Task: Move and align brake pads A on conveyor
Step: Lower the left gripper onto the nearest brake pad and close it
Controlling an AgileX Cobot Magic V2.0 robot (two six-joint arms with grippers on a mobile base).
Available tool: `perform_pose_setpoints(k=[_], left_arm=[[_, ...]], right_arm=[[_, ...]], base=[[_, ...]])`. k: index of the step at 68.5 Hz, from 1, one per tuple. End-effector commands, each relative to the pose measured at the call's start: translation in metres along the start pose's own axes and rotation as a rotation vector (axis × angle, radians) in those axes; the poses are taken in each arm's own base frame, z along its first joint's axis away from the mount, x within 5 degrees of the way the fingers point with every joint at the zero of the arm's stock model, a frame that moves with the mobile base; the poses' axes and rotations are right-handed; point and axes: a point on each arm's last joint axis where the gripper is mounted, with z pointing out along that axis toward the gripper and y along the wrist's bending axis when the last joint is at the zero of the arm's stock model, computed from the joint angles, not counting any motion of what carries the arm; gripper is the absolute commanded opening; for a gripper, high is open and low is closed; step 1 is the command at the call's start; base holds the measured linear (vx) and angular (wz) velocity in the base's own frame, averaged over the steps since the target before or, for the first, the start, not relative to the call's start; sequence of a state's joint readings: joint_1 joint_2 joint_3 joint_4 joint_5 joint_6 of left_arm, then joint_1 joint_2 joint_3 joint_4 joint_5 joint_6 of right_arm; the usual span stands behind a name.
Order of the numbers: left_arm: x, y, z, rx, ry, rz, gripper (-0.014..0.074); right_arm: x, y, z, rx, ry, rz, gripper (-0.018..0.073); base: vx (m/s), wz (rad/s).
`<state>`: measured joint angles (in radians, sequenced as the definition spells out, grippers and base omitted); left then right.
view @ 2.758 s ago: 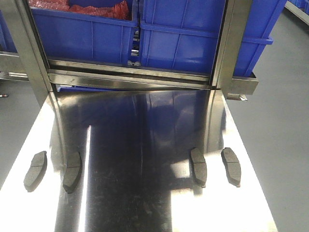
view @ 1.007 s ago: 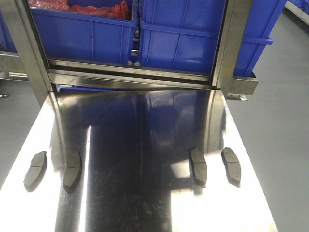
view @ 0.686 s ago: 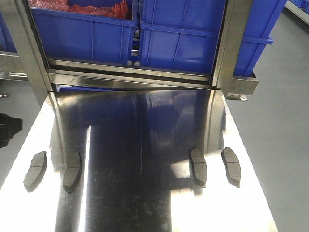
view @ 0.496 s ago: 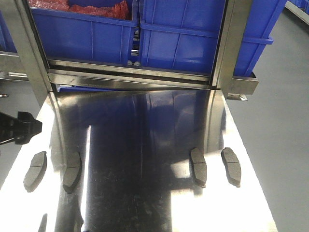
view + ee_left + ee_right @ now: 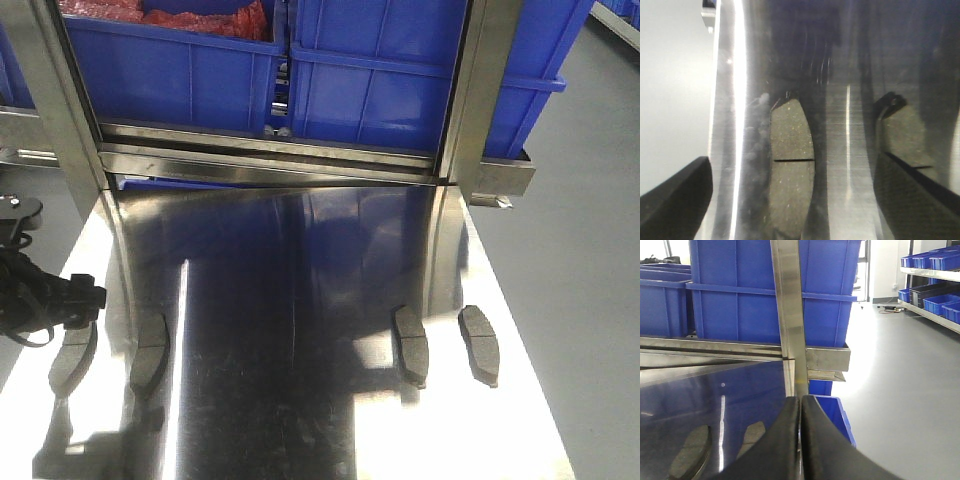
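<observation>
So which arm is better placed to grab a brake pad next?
Left. The left tool hangs open over the far-left pad, a finger on each side. The right tool is shut, with no pad under it.

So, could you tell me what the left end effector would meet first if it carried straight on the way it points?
The left end effector would most likely meet the outermost flat dark-grey brake pad on the shiny steel table; the wrist view centres it between the open fingers. Depth is unclear.

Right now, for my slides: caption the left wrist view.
Open left gripper frames one brake pad on the steel table.
</observation>
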<state>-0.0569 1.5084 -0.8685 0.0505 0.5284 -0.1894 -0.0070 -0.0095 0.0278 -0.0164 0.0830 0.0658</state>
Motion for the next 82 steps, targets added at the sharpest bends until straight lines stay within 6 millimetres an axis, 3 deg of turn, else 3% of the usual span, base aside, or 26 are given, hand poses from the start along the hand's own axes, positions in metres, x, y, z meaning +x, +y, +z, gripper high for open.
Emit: perform_pose_setpoints(k=[1, 30, 58, 82], left_arm=[[-0.015, -0.004, -0.002, 0.017, -0.085, -0.006, 0.0608], [-0.008, -0.004, 0.038, 0.003, 0.011, -0.002, 0.0603], [-0.004, -0.004, 0.055, -0.002, 0.052, -0.001, 0.0593], [-0.004, -0.004, 0.055, -0.002, 0.053, -0.001, 0.0578]], right_arm=[[0.001, 0.0, 0.002, 0.002, -0.042, -0.006, -0.0008], [0.001, 0.0, 0.002, 0.002, -0.042, -0.006, -0.0008], [0.001, 0.0, 0.002, 0.002, -0.042, -0.006, -0.0008], [0.001, 0.0, 0.002, 0.002, -0.042, -0.006, -0.0008]], base=[[0.0, 0.0], [0.0, 0.0], [0.0, 0.0], [0.0, 0.0]])
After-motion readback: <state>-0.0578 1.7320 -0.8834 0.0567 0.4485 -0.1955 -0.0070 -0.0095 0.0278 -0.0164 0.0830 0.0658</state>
